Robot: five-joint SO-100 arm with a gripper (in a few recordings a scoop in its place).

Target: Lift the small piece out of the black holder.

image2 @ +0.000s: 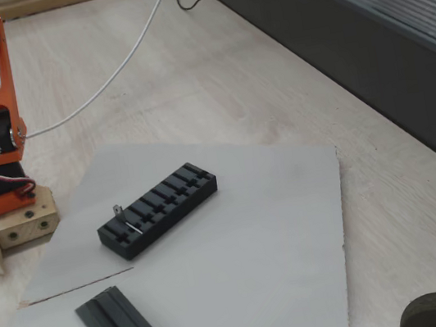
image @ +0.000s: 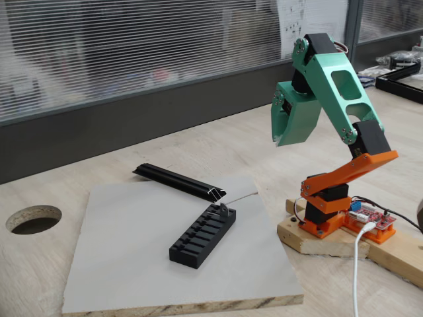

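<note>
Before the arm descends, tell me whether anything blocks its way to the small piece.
Nothing visible does. The small piece stands up from the end slot of the black holder, open air above; the black rail lies apart, behind it.

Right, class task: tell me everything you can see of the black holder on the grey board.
The black holder is a long rectangular block, matt like plastic, with a row of crosswise slots along its top. It lies flat on the pale grey board, set at an angle to the board's edges. A tiny silvery bent piece stands in a slot near one end, the end nearer the long black rail, which lies apart from it. The arm's jaws are well clear.
</note>
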